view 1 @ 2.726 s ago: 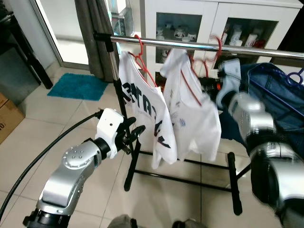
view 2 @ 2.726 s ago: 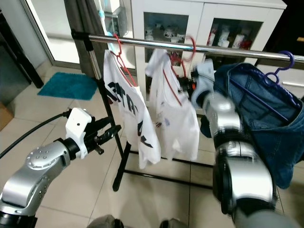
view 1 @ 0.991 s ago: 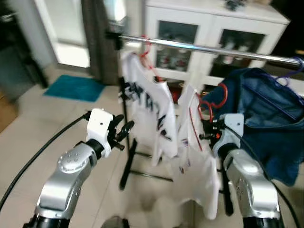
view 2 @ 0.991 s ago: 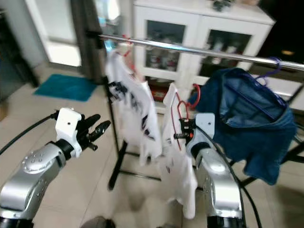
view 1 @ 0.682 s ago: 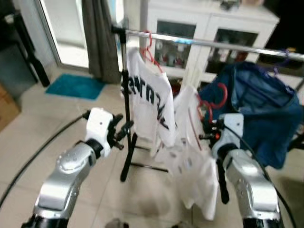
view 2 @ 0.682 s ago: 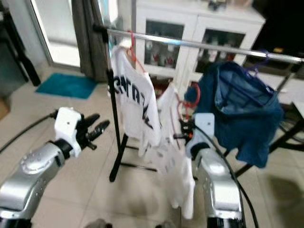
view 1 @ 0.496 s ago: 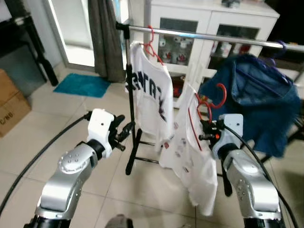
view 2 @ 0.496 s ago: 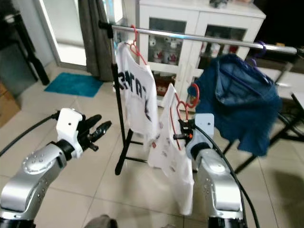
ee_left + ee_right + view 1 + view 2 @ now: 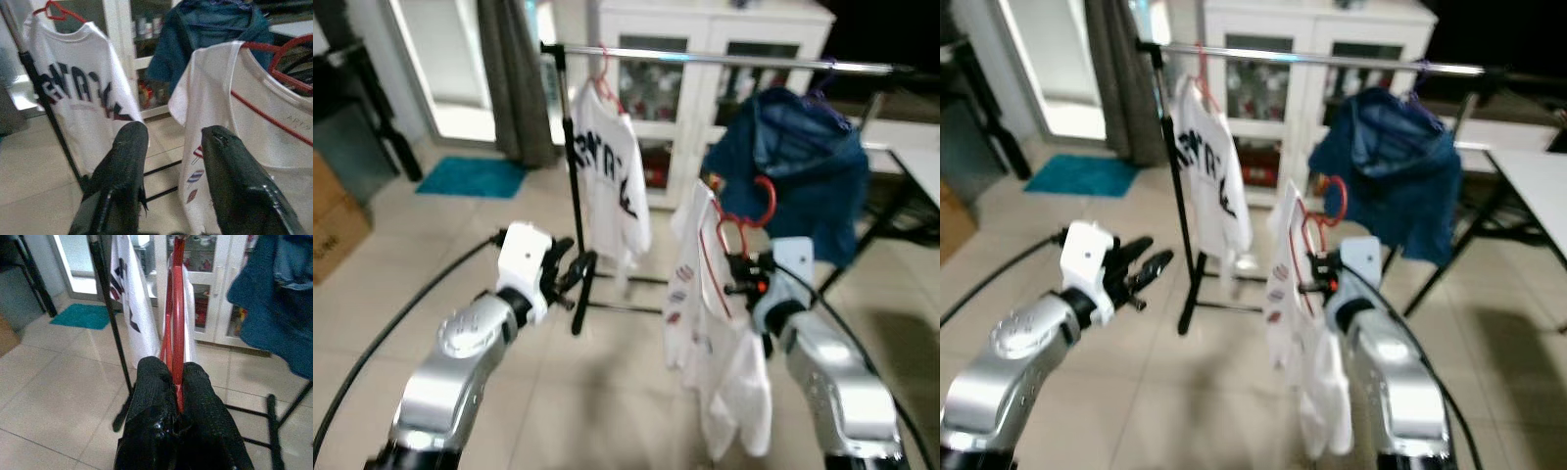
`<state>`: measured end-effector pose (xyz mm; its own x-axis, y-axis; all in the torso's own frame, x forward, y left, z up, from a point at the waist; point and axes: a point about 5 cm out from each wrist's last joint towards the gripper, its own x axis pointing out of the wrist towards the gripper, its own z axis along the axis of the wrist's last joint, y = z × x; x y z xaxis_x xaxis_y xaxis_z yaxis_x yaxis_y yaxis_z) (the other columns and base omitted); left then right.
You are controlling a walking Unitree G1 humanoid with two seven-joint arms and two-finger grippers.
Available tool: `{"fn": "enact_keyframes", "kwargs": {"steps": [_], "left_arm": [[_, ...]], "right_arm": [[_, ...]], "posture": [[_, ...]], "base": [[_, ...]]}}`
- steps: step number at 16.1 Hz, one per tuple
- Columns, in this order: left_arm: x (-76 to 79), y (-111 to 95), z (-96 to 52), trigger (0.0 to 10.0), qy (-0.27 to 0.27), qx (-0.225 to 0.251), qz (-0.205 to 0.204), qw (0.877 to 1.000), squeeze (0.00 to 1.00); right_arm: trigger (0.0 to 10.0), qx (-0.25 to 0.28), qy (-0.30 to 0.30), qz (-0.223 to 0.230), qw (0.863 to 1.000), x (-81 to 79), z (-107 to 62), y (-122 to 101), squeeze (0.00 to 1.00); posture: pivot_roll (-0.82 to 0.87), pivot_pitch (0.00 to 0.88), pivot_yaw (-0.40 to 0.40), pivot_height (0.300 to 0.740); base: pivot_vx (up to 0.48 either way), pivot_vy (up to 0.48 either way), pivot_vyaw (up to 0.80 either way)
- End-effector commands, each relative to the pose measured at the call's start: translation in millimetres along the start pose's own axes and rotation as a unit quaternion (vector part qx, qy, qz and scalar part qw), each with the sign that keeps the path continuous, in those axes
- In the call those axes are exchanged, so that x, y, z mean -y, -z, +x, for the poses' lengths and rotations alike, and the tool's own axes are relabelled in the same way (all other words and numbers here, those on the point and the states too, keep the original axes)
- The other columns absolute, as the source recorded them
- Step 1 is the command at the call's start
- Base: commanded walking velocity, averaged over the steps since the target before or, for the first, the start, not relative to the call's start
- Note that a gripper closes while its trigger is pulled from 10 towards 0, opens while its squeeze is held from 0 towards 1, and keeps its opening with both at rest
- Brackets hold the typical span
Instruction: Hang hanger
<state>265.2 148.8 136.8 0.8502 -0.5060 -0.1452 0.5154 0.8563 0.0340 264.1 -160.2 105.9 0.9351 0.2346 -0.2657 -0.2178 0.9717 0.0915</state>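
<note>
The red hanger (image 9: 741, 217) carried a white printed shirt (image 9: 713, 323) and hung off the rail, at the robot's 1 o'clock. The right gripper (image 9: 176, 382) was clamped on its wire. At 12 o'clock stood the clothes rack (image 9: 1312, 59). The left gripper (image 9: 171, 147) was empty, fingers spread.
</note>
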Motion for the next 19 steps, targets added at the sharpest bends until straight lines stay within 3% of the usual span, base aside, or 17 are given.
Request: {"fn": "enact_keyframes", "kwargs": {"steps": [1, 2, 4, 9, 10, 11, 15, 16, 17, 19], "left_arm": [[0.3, -0.9, -0.9, 10.0, 0.007, 0.001, -0.004, 1.0, 0.78], [3.5, -7.7, 3.9, 10.0, 0.038, 0.022, -0.009, 0.999, 1.0], [0.2, -6.0, 11.6, 10.0, 0.04, 0.004, 0.01, 0.999, 1.0], [0.5, -15.9, 38.1, 10.0, 0.085, 0.012, 0.022, 0.996, 1.0], [-2.9, -18.3, 42.0, 10.0, 0.078, 0.019, 0.035, 0.996, 0.91], [-6.1, -22.4, 48.6, 10.0, 0.077, 0.034, 0.023, 0.996, 0.03], [-15.9, -34.4, 64.6, 10.0, 0.054, 0.067, 0.05, 0.995, 0.0], [-20.0, -36.3, 67.4, 3.8, 0.042, 0.072, 0.055, 0.995, 0.0], [-23.0, -35.5, 69.2, 0.0, 0.036, 0.072, 0.056, 0.995, 0.0], [-23.9, -35.1, 71.1, 0.0, 0.038, 0.075, 0.06, 0.995, 0.0]], "right_arm": [[0.0, 0.028, -0.027, -0.002, 0.999, -9.1, 0.5, -12.8, 0.0], [0.0, 0.038, -0.073, -0.021, 0.996, -15.1, -1.1, -20.5, 0.0], [0.0, 0.051, -0.109, -0.037, 0.992, -20.5, -1.9, -29.8, 0.0], [0.0, 0.077, -0.173, -0.042, 0.981, -36.9, -4.9, -45.0, 0.0], [0.0, 0.081, -0.188, -0.042, 0.978, -40.4, -6.2, -46.9, 0.0], [0.0, 0.084, -0.204, -0.043, 0.974, -43.6, -7.7, -49.1, 0.0], [0.0, 0.096, -0.234, -0.038, 0.967, -49.4, -11.6, -54.5, 0.0], [0.0, 0.096, -0.236, -0.037, 0.966, -49.7, -12.3, -54.6, 0.0], [0.0, 0.097, -0.241, -0.035, 0.965, -50.6, -13.6, -54.7, 0.0], [0.0, 0.097, -0.249, -0.033, 0.963, -51.5, -15.1, -54.9, 0.0]], "posture": [[-0.06, 0.0, -0.025, 0.74], [-0.07, 0.0, -0.021, 0.74], [-0.08, 0.0, -0.013, 0.74], [-0.09, 0.0, -0.007, 0.74], [-0.09, 0.0, -0.006, 0.74], [-0.09, 0.0, -0.002, 0.74], [-0.1, 0.0, 0.008, 0.74], [-0.11, 0.0, 0.009, 0.74], [-0.11, 0.0, 0.01, 0.74], [-0.11, 0.0, 0.012, 0.74]], "base": [[0.0, 0.0, 0.0], [0.0, 0.0, 0.0], [0.0, 0.0, 0.0], [0.0, 0.0, 0.0], [0.0, 0.0, 0.0], [0.0, 0.0, 0.0], [0.0, 0.0, 0.0], [0.0, 0.0, 0.0], [0.0, 0.0, 0.0], [0.0, 0.0, 0.0]]}}
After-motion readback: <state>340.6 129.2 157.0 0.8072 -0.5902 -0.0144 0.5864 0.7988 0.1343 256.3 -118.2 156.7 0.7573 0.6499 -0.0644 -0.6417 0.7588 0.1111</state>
